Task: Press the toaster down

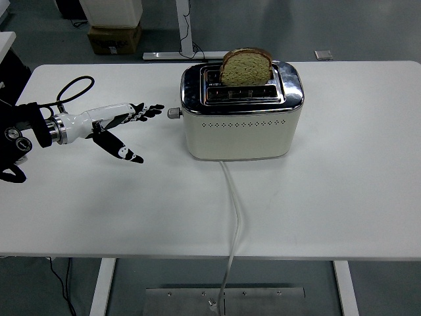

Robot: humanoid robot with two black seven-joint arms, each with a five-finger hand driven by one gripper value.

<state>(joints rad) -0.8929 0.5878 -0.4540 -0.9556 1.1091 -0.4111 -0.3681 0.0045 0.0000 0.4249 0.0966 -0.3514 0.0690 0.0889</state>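
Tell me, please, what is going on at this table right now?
The robot's left hand reaches with open fingers toward the lever on the left side of the cream toaster, not touching it yet. A slice of bread stands high in the rear slot, so the toaster is not pressed down.

Bright, even overhead light; sharp.

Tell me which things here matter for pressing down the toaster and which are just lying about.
Job:
toaster
toaster lever
bread slice
left robot hand, fingers spread, short of the lever

Lying about:
power cord
cardboard box on the floor behind the table
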